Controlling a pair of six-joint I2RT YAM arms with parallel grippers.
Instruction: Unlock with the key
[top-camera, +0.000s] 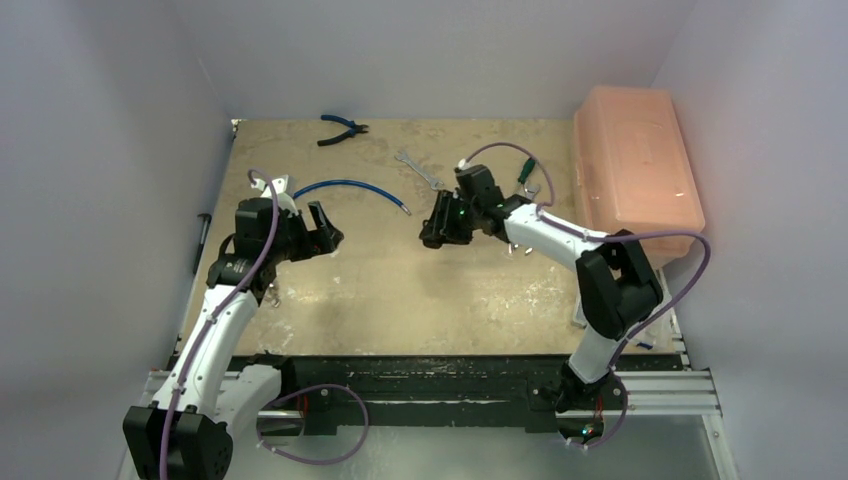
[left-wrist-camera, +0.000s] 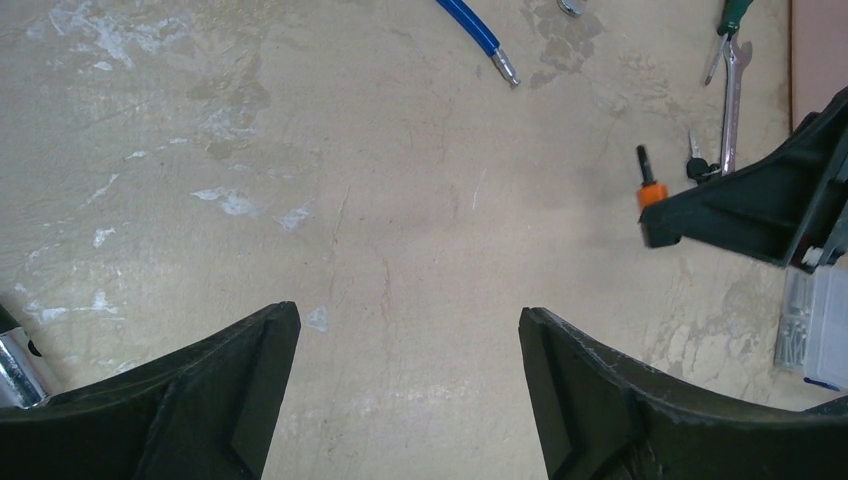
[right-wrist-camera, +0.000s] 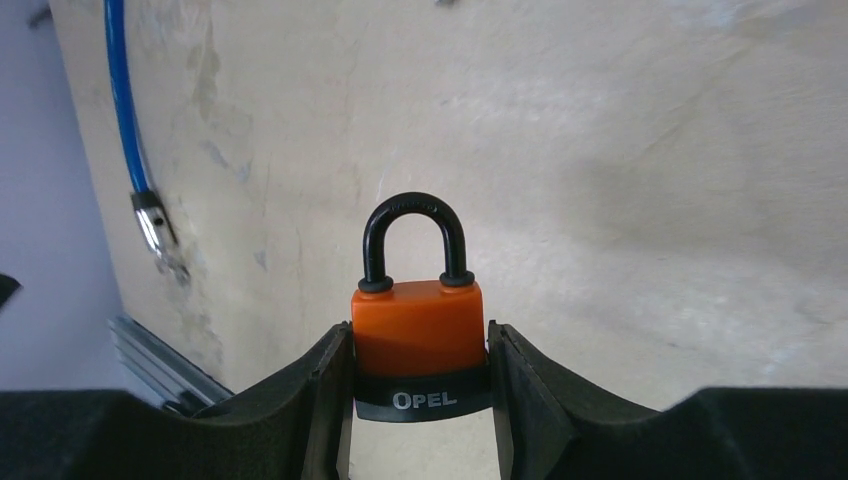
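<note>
Two arms reach over a scuffed tabletop (top-camera: 400, 290). The right gripper (right-wrist-camera: 420, 345) pinches an orange padlock (right-wrist-camera: 417, 325) by its body, with one finger pressed against each flank. The black shackle (right-wrist-camera: 415, 240) sits shut in both holes and points away from the wrist, and the black band at the base reads OPEL. The lock is held over the middle of the table, well apart from the left arm. The left gripper (left-wrist-camera: 408, 335) hangs spread wide with nothing between its fingers. Toward the back lie a blue cable (top-camera: 350, 187), blue-handled pliers (top-camera: 343, 128) and a spanner (top-camera: 418, 170). A salmon plastic case (top-camera: 635, 160) sits along the right edge. A small dark-headed metal piece (left-wrist-camera: 692, 165) lies just beside a second spanner (left-wrist-camera: 733, 100); I cannot tell whether it is the key.
</note>
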